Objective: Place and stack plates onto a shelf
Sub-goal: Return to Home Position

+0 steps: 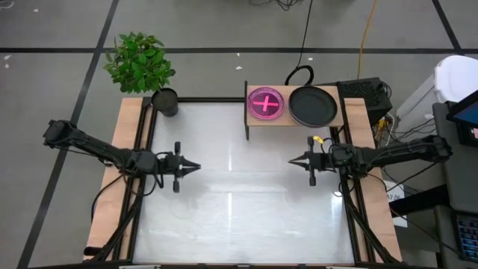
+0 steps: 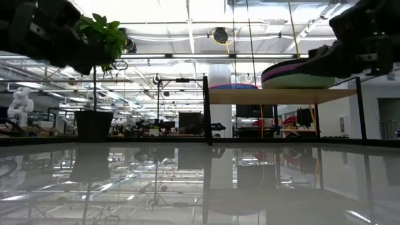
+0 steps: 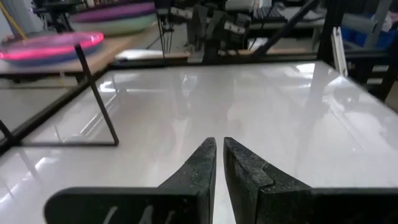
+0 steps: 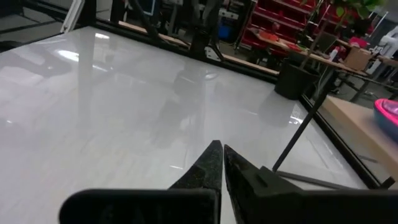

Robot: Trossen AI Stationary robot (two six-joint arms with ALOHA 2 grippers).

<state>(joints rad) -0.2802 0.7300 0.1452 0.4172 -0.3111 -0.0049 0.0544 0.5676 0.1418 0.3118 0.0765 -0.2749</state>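
The light-wood shelf (image 1: 295,116) stands at the table's far edge. On its left half lies a stack of small plates with a pink one (image 1: 266,103) on top. On its right half lies a stack of large plates with a black one (image 1: 313,105) on top; the low view shows purple and sage green plates (image 2: 300,73) in that stack. My left gripper (image 1: 196,167) hovers over the table's left half, shut and empty. My right gripper (image 1: 293,159) hovers over the right half, shut and empty. The two grippers point at each other.
A small dark pot (image 1: 165,101) with a green plant (image 1: 140,60) stands at the table's far left corner. Light-wood strips (image 1: 127,172) run along the table's left and right sides. The white tabletop (image 1: 239,202) lies bare between the grippers and toward the near edge.
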